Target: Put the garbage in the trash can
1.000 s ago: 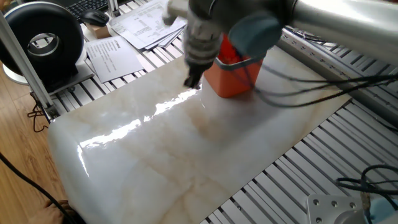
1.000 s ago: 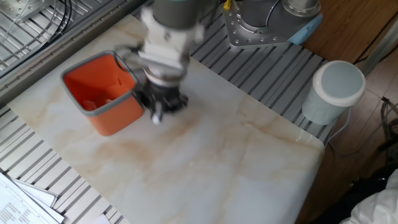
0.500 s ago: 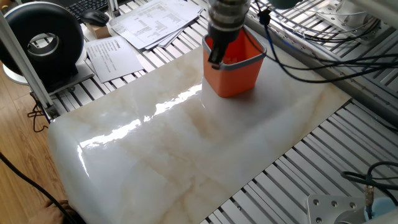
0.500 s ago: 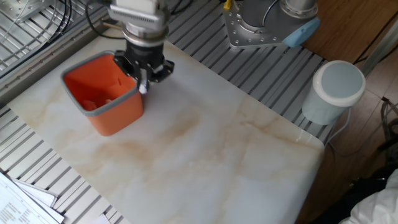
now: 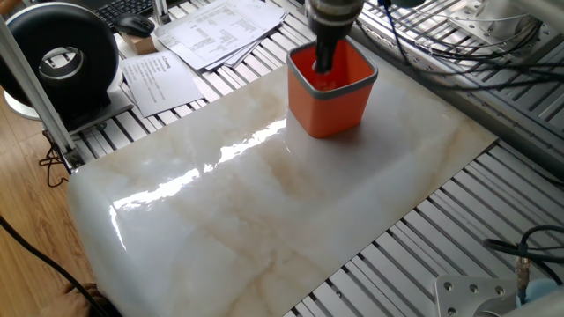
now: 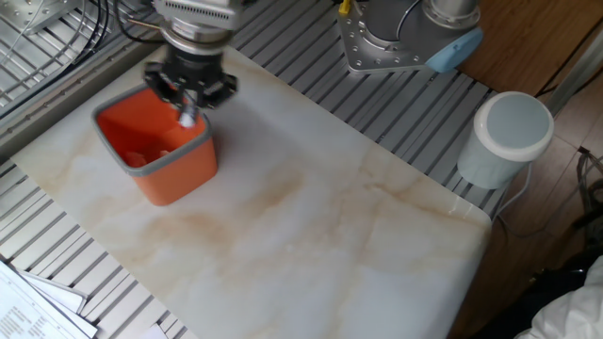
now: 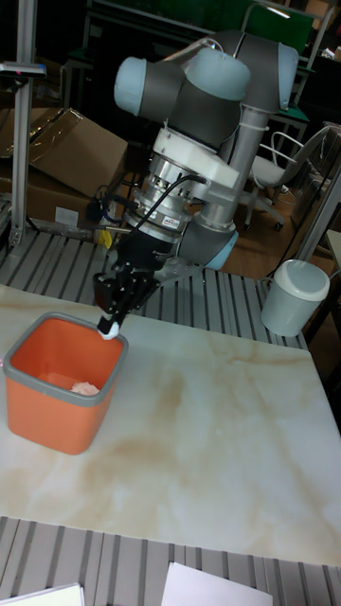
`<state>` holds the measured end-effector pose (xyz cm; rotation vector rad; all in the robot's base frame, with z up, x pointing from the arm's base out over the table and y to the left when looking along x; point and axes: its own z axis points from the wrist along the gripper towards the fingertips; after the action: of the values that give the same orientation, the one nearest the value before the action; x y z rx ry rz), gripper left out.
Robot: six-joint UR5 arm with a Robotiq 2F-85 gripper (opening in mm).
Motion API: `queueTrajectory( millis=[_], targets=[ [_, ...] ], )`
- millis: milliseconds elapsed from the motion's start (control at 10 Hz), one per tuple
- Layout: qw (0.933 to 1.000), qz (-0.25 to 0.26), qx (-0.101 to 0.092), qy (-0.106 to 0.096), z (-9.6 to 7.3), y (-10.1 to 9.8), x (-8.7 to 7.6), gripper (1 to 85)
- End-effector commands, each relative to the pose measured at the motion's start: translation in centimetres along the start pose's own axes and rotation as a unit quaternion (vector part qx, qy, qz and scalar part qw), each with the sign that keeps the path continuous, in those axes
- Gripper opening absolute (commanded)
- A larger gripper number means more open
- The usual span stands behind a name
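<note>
Tall fixed view has my gripper (image 7: 111,325) poised at the far rim of the bin (image 7: 43,417), fingers pinched on a small bluish-white scrap (image 7: 111,329) that pokes out just below the tips. My arm (image 7: 204,95) arches down from behind and the wrist tilts toward the bin's open mouth. Inside the bin, on its floor, lies a pale crumpled wad (image 7: 84,387); it sits low against the inner wall nearest the table's middle.

From the other fixed view my gripper (image 6: 189,111) hangs over the bin (image 6: 170,174), above the corner nearest my base, with the scrap (image 6: 188,120) showing as a whitish speck between the tips. A lighter lump (image 6: 138,157) rests at the bottom of the bin; I cannot tell from here whether it is one piece or two.

One fixed view looks at it from the opposite side: my gripper (image 5: 324,60) reaches down into the bin's (image 5: 339,110) mouth, dark against the orange walls, and the scrap is a small whitish glint there. The bin stands upright on the marble slab (image 5: 264,211), close to its far edge, with a grey rim around the top.

Beyond the slab, printed sheets (image 5: 211,31) lie on the slatted table, a black round device (image 5: 62,57) sits at the corner, and a white lidded can (image 6: 509,137) stands off the slab's other side.
</note>
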<state>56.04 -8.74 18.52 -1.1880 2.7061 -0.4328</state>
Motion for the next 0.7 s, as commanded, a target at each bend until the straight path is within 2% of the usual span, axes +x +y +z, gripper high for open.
queueTrajectory(
  millis=[0,100,200,300,400,600],
  targets=[
    [0.9968,-0.068,0.034,-0.027,0.9,-2.4,-0.8,1.3],
    [0.9959,-0.075,0.034,-0.037,1.6,-2.1,-1.4,1.3],
    [0.9964,-0.068,0.026,-0.044,1.9,-1.4,-1.8,1.3],
    [0.9968,-0.065,0.019,-0.042,2.1,-0.9,-1.6,47.7],
    [0.9953,-0.085,0.008,-0.045,2.1,-0.2,-1.7,85.0],
    [0.9932,-0.107,0.012,-0.045,1.0,-0.8,-1.5,85.0]
  ],
)
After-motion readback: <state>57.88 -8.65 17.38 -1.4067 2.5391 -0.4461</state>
